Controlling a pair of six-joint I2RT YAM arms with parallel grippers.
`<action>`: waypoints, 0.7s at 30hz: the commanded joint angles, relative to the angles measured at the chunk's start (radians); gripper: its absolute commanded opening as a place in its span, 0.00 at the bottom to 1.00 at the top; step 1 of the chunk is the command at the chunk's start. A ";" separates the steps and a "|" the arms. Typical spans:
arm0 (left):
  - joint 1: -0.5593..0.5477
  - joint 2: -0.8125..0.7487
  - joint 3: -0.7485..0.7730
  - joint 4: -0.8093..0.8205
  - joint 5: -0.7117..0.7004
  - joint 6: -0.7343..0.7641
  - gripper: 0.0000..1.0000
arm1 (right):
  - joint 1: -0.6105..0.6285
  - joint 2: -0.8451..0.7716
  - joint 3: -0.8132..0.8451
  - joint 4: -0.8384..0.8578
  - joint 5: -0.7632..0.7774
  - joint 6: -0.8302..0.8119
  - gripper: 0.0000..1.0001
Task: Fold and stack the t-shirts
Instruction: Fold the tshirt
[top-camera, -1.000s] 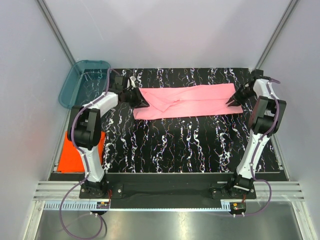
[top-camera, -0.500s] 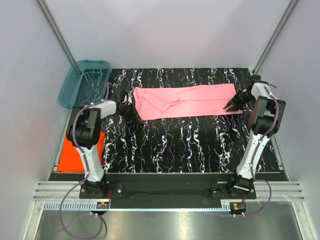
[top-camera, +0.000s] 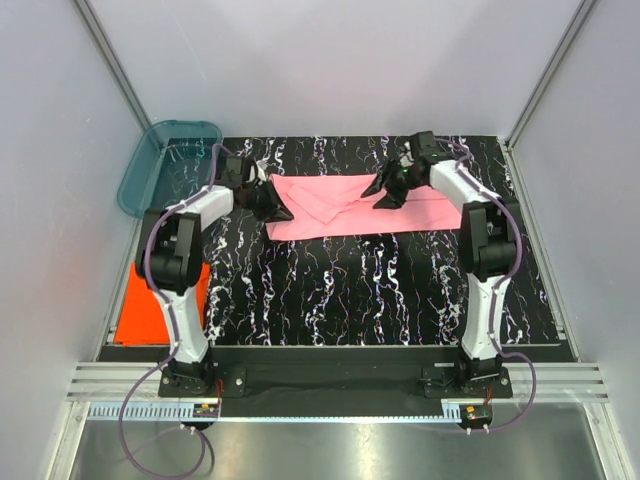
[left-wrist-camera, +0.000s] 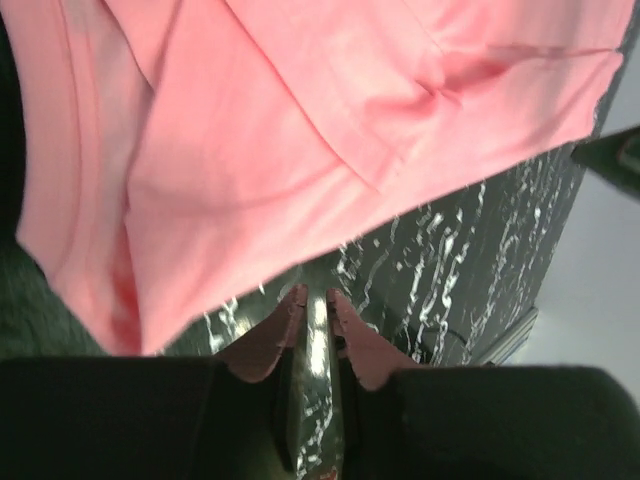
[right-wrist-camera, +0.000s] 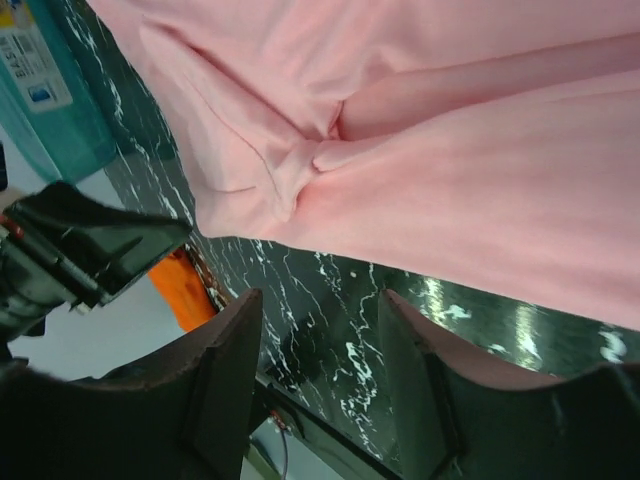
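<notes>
The light pink t-shirt (top-camera: 330, 218) lies as a long folded strip across the far half of the black marbled table (top-camera: 350, 290). It also shows in the left wrist view (left-wrist-camera: 250, 150) and the right wrist view (right-wrist-camera: 480, 180). My left gripper (top-camera: 277, 207) is at the strip's left end; its jaws (left-wrist-camera: 314, 300) are shut and empty, just off the cloth edge. My right gripper (top-camera: 386, 193) hovers over the middle of the strip, open and empty (right-wrist-camera: 318, 300). The orange-red t-shirt (top-camera: 150, 310) lies folded on the table's near left corner, beside the left arm.
A teal see-through tub (top-camera: 165, 165) stands at the far left corner, also in the right wrist view (right-wrist-camera: 50, 90). Grey enclosure walls stand close on both sides and at the back. The arm bases sit at the near edge.
My right gripper has swung left from the shirt's right end to above its middle. My left gripper has shifted slightly at the left end. The strip looks about as long as before.
</notes>
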 joint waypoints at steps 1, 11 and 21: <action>0.009 0.100 0.038 0.040 0.012 -0.032 0.17 | 0.045 0.072 0.038 0.072 -0.073 0.050 0.57; 0.043 0.156 -0.083 0.074 -0.026 -0.041 0.17 | 0.092 0.170 0.119 0.074 -0.117 0.039 0.69; 0.044 0.110 -0.141 0.077 -0.020 -0.014 0.17 | 0.118 0.175 0.088 0.131 -0.076 0.084 0.47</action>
